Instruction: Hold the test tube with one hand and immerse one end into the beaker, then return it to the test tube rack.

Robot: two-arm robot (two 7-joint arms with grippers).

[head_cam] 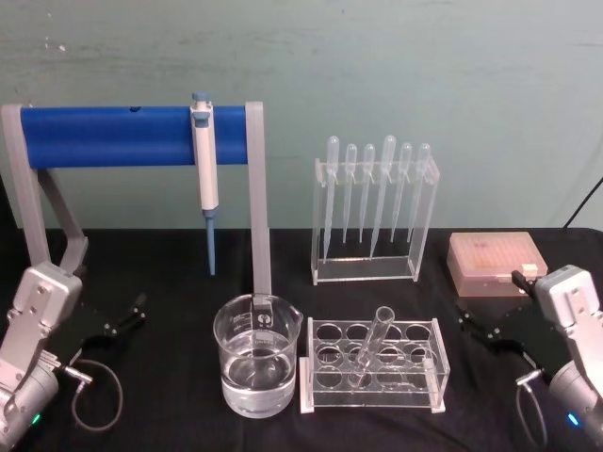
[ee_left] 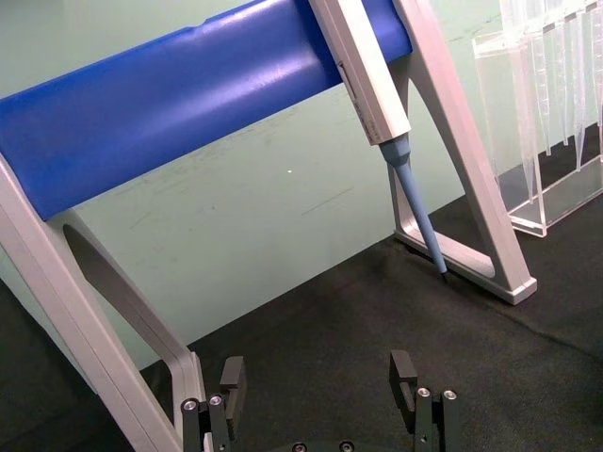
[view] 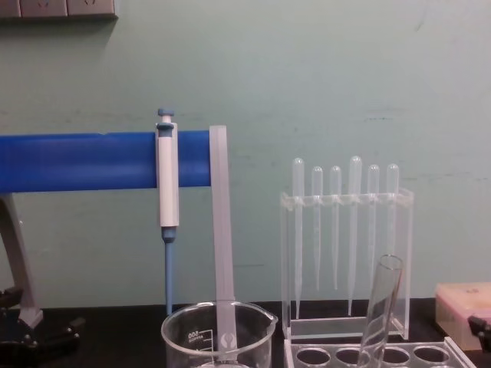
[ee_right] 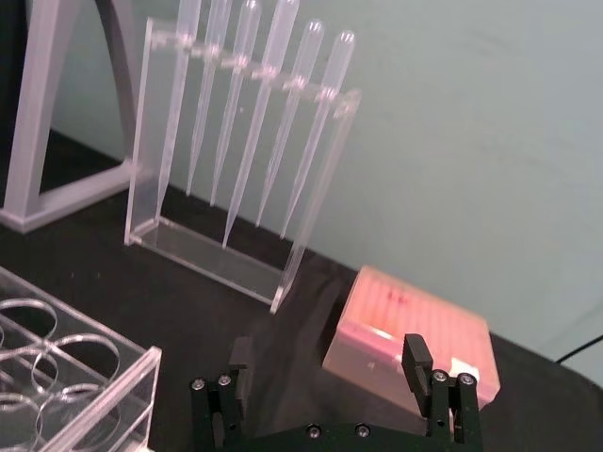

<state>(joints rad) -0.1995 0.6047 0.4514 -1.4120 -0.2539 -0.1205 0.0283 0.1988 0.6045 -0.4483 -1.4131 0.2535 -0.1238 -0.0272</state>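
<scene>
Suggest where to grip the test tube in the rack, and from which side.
Grip the test tube on its bare upper stretch, just under the open rim: it leans in the test tube rack, with its lower part boxed in by the holes. Probably come from the right with the right end effector, which is open and nearer; the beaker stands on the left.

The beaker [view: 217, 337] bears white print: a logo and, beside it, a small number, perhaps 200, not surely readable. It stands between the left gripper [ee_left: 318, 372] and the right gripper [ee_right: 328, 350], well apart from both sets of jaws.
</scene>
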